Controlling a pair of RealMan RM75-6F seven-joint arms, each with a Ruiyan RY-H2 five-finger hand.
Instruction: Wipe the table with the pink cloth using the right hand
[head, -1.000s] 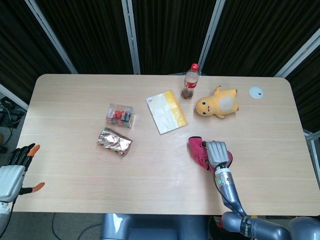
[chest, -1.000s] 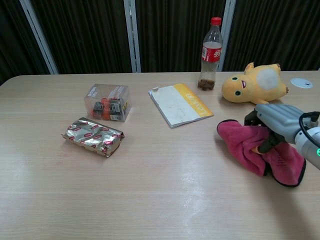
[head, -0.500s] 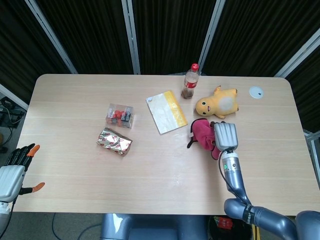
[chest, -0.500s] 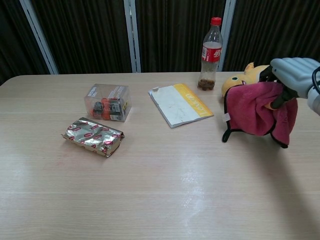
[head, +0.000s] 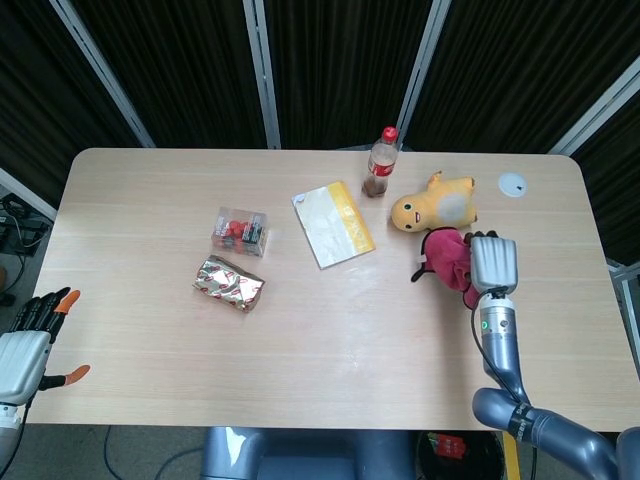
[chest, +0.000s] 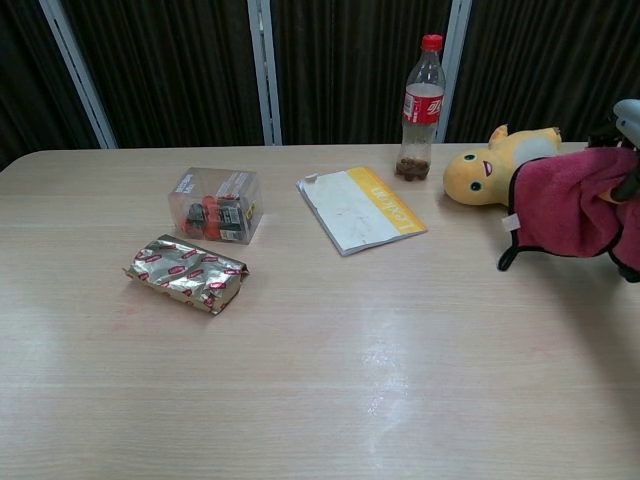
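Observation:
My right hand (head: 494, 263) holds the pink cloth (head: 449, 256) lifted off the table, just in front of the yellow plush toy (head: 435, 208). In the chest view the cloth (chest: 567, 212) hangs at the far right edge, with only a sliver of the right hand (chest: 628, 115) showing above it. The cloth's lower corner dangles a little above the wood. My left hand (head: 28, 343) hovers off the table's near left corner, fingers spread, holding nothing.
On the table stand a cola bottle (head: 380, 163), a white-and-yellow booklet (head: 333, 224), a clear box of small items (head: 240, 231) and a shiny foil packet (head: 229, 283). A white disc (head: 513, 184) lies at the far right. The light wooden table (head: 320, 370) stretches bare along its near half.
My right hand picked the pink cloth up off the table and carried it to the right and farther back, toward the plush toy. The left hand stayed put.

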